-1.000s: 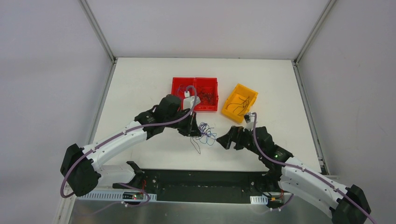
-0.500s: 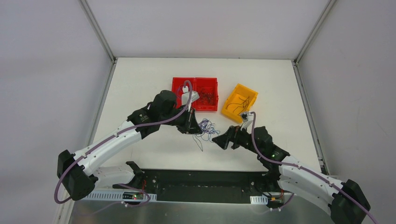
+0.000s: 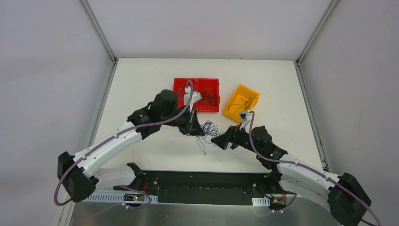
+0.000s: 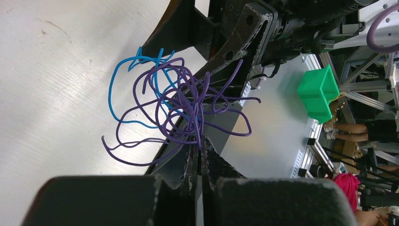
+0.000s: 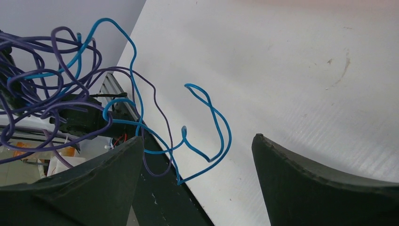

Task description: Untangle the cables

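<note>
Right fingers (image 5: 84, 188) advanced to cables (image 4: 190, 110), perhaps touching

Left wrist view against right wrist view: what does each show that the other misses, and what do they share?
Only the left wrist view: the left gripper shut on purple strands at the base of the cables, and a green bin beyond the table edge. Only the right wrist view: a loose blue loop of the bundle hanging between the right gripper's fingers. Both: the right gripper open, the same purple and blue tangle, and the white table.
</note>
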Tool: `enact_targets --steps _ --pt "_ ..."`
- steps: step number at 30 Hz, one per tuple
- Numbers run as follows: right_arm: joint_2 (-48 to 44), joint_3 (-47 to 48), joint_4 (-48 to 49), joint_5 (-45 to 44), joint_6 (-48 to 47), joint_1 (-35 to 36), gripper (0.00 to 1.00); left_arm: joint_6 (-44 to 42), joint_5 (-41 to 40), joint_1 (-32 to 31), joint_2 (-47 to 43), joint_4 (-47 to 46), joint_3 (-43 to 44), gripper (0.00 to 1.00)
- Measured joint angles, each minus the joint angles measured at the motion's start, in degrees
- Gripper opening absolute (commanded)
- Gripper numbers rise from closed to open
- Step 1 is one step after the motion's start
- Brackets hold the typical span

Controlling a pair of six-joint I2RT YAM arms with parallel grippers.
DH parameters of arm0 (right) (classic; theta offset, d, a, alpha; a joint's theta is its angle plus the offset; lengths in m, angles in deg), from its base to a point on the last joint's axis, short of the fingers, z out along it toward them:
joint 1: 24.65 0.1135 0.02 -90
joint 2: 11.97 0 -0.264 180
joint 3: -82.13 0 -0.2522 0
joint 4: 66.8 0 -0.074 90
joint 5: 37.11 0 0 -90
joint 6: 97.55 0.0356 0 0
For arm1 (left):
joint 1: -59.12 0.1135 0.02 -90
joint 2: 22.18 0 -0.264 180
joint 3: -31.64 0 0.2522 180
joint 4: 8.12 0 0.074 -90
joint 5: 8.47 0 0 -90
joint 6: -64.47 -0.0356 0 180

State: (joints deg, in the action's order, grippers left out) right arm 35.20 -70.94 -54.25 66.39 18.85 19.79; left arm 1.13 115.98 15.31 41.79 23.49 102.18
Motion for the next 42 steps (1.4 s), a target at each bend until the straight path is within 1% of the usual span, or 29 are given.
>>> enact_targets --steps 2,3,4,6,7,10,12,14,17,18,20,25,29,36,42 --pt "1.1 0.2 1.0 0.3 0.2 0.0 0.75 0.2 0.1 0.0 0.0 0.0 0.0 0.00" --pt "1.7 0.5 1.1 0.3 0.1 0.1 0.65 0.4 0.1 0.0 0.0 0.0 0.0 0.00" --pt "2.7 1.1 1.3 0.3 0.1 0.1 0.49 0.5 0.1 0.0 0.1 -0.1 0.0 0.00" --pt "4.5 2.4 1.4 0.2 0.1 0.2 0.02 0.7 0.1 0.0 0.2 -0.2 0.0 0.00" --pt "5.3 3.0 1.5 0.1 0.1 0.3 0.00 0.8 0.0 0.0 0.2 -0.3 0.0 0.00" --pt "6.4 5.1 -0.2 -2.4 1.1 0.5 0.00 1.3 -2.3 0.0 0.2 -0.4 0.0 0.00" --pt "6.3 6.5 -2.9 -7.4 1.7 0.5 0.00 2.1 -6.0 0.9 0.1 0.3 0.0 0.00" --pt "5.4 7.4 -7.0 -12.7 2.9 0.3 0.00 3.4 -9.1 3.9 -0.7 1.3 -0.5 0.00" --pt "2.2 7.7 -15.8 -20.7 4.9 -1.0 0.00 5.8 -14.5 11.6 -3.7 3.2 -3.1 0.00" --pt "0.8 7.8 -19.4 -23.6 5.8 -1.6 0.00 6.8 -17.7 14.3 -5.0 5.4 -3.8 0.00" --pt "-1.6 7.8 -24.5 -27.5 7.3 -2.8 0.00 8.2 -22.8 17.0 -6.6 9.1 -4.3 0.00" --pt "-6.2 9.0 -34.7 -34.5 9.6 -5.4 0.00 12.6 -36.3 21.0 -7.9 18.1 -4.3 0.00" --pt "-7.8 10.5 -39.6 -38.1 10.0 -6.4 0.00 16.2 -45.4 23.4 -8.7 23.8 -4.3 0.00" --pt "-8.1 13.5 -43.3 -41.4 9.4 -6.8 0.00 21.0 -56.9 24.3 -13.2 30.7 -4.5 0.00" --pt "-11.0 14.9 -48.2 -49.7 10.4 -8.4 0.00 28.5 -69.4 27.2 -14.8 40.0 -4.4 0.00"
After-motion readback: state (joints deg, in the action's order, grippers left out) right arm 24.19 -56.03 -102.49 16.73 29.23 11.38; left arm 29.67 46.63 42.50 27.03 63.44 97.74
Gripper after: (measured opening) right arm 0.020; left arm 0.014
